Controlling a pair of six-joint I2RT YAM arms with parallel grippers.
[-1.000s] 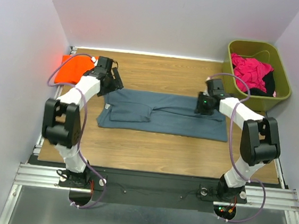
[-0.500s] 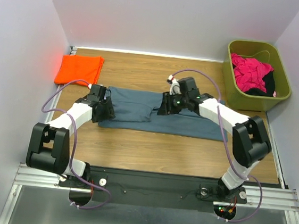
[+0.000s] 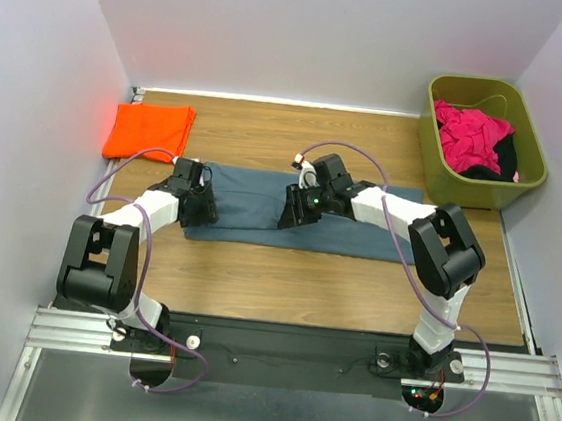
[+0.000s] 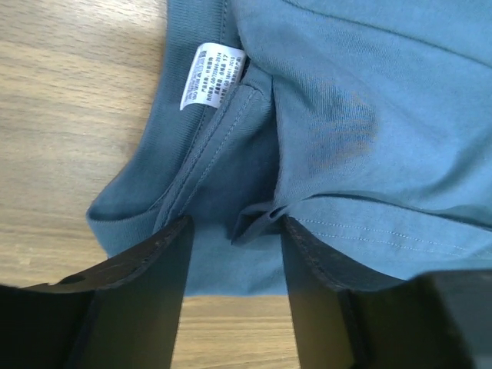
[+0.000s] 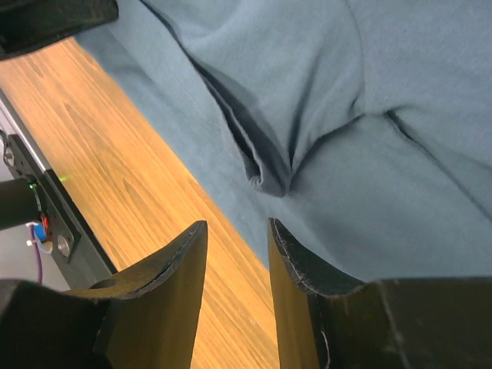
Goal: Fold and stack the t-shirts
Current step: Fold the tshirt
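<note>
The slate blue-grey t-shirt lies flat across the middle of the table, folded lengthwise. The folded orange t-shirt lies at the far left corner. My left gripper is open over the shirt's left end; in its wrist view the collar with a white label and a sleeve fold lie between the jaws. My right gripper is open over the shirt's near edge at the middle; its wrist view shows a cloth pucker just beyond the fingertips.
An olive bin with pink and black clothes stands at the far right. Bare wooden table lies in front of the shirt. White walls close in both sides.
The left arm moved down onto the blue-grey shirt and the right arm swung inward over it. The left gripper moved toward the near side at the collar end; the right gripper moved left from the shirt's right end to its middle.
</note>
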